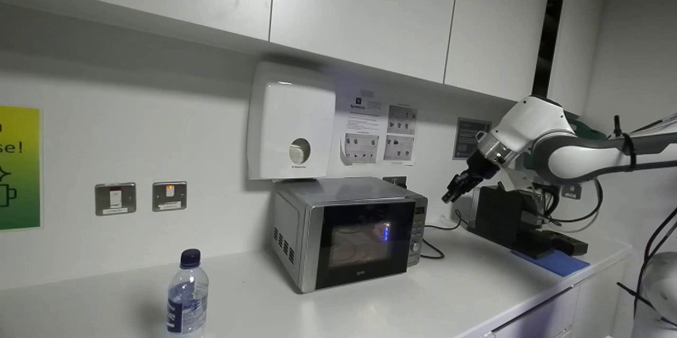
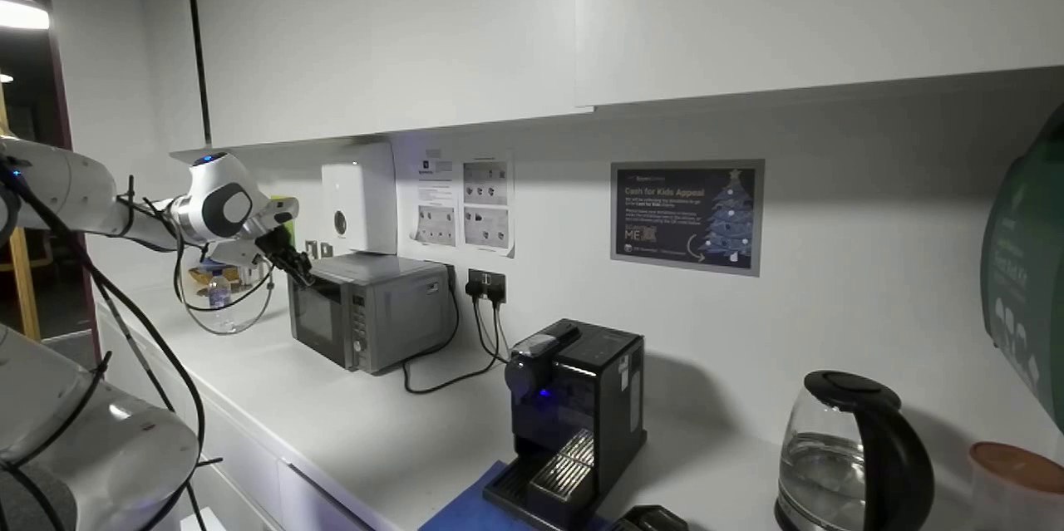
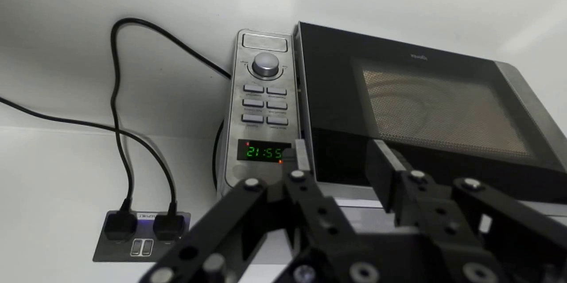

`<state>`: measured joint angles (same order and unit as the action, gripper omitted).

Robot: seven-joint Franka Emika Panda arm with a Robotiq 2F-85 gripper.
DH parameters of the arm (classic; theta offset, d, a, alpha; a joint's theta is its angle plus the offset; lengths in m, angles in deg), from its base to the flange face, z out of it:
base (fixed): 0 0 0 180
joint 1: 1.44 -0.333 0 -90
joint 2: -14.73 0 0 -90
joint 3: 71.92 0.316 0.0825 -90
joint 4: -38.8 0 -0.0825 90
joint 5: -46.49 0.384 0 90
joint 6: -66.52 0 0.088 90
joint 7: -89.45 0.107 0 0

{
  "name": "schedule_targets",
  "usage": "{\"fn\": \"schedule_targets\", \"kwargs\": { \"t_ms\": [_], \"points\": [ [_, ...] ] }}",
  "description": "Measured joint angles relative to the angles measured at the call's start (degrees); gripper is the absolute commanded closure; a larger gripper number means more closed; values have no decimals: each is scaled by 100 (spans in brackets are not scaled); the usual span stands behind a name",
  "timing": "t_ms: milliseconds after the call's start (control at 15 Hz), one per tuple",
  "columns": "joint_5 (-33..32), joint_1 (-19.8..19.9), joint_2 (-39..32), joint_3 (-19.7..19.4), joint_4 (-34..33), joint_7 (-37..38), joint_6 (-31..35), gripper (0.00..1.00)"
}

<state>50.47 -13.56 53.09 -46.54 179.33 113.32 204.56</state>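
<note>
My gripper is open and holds nothing. In the wrist view its two fingers stand apart in front of a silver and black microwave, whose door is shut. One finger overlaps the edge of the control panel by the green lit display; the other overlaps the dark door. The panel has a round knob and several buttons. In an exterior view the gripper hangs in the air beside the microwave, apart from it. In an exterior view the gripper overlaps the microwave's upper front edge.
A water bottle stands on the white counter. A black coffee machine and a glass kettle stand further along. Wall cupboards and a towel dispenser hang above. Cables run from the socket.
</note>
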Motion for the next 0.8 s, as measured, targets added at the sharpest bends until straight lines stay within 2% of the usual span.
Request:
{"fn": "schedule_targets", "kwargs": {
  "t_ms": [200,267,800],
  "points": [
    [-4,29,-21,-13,-15,-4,0,4],
    [-5,29,-28,-25,-17,-6,0,1],
    [-45,29,-245,-103,-187,-107,0,0]
  ]
}}
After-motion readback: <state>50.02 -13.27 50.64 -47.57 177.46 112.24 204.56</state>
